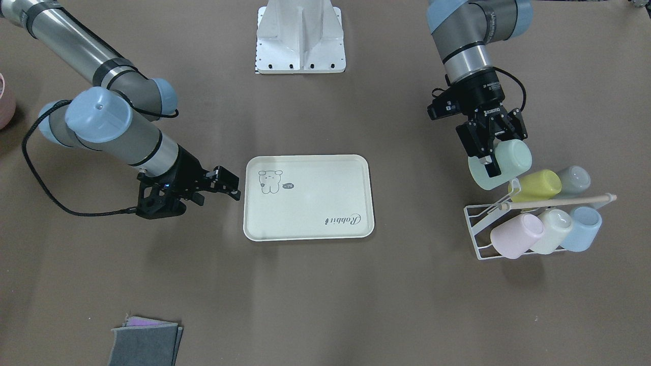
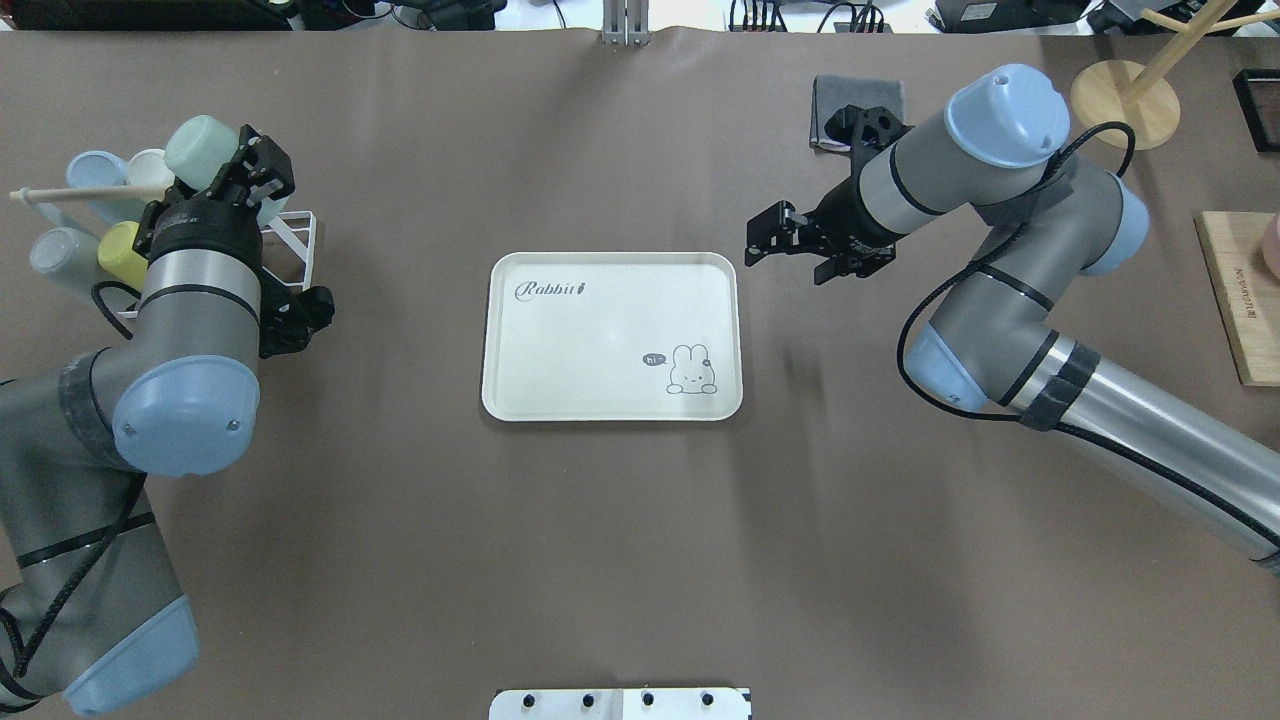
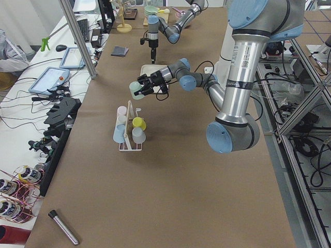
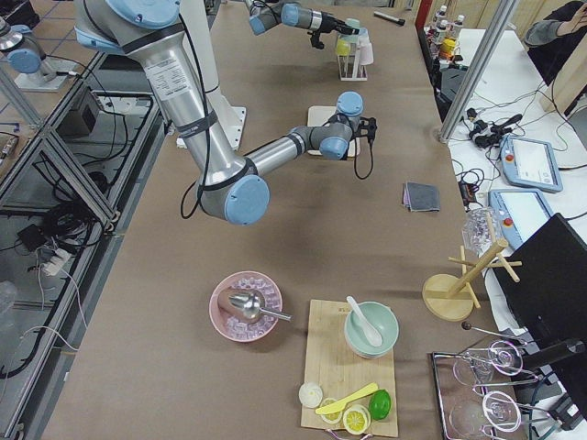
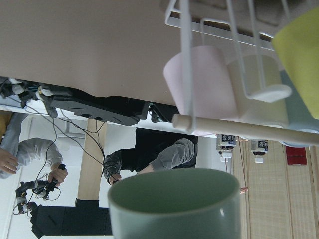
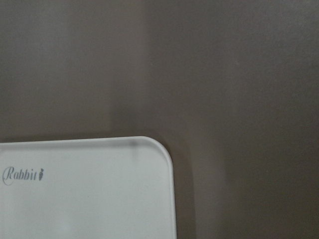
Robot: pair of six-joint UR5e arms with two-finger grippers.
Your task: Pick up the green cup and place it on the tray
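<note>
My left gripper (image 1: 494, 161) is shut on the green cup (image 1: 513, 155), a pale mint tumbler held on its side, lifted just beside the white wire rack (image 1: 478, 231). The cup also shows in the overhead view (image 2: 195, 148) and fills the bottom of the left wrist view (image 5: 174, 204). The cream tray (image 1: 310, 203) lies bare at the table's middle, well away from the cup. My right gripper (image 1: 230, 185) hovers open and empty by the tray's corner (image 6: 149, 149).
The rack holds a yellow-green cup (image 1: 536, 185), a grey cup (image 1: 574, 179), a pink cup (image 1: 516, 235), a whitish cup (image 1: 554, 231) and a blue cup (image 1: 582, 229) under a wooden rod (image 1: 559, 201). Folded grey cloths (image 1: 145, 345) lie near the table's edge.
</note>
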